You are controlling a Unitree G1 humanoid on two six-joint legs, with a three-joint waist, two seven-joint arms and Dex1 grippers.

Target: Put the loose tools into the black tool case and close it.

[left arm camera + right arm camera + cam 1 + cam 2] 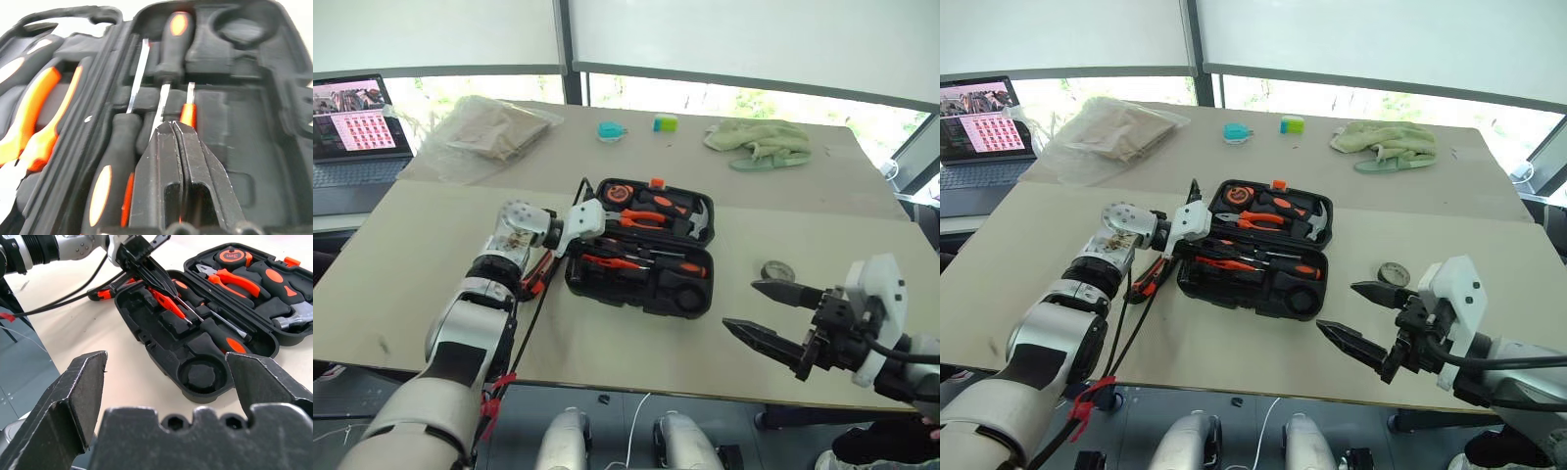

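Note:
The black tool case [646, 305] lies open flat mid-table. Pliers, a hammer and a tape measure fill its far half. Two black-and-orange screwdrivers [222, 338] rest in the near half beside a slim orange screwdriver [168, 303]. My left gripper [164, 284] is shut, its tips [172, 128] down at that slim screwdriver. Whether they touch it is unclear. The utility knife [536, 274] lies on the table just left of the case. The tape roll [777, 270] sits to the right of the case. My right gripper [740, 305] hangs open near the front right, holding nothing.
A laptop [352, 127] stands at the far left. A crumpled plastic bag [484, 132], a teal object [610, 129], a small green block [665, 122] and a green cloth [759, 142] lie along the back. The front table edge runs just below the case.

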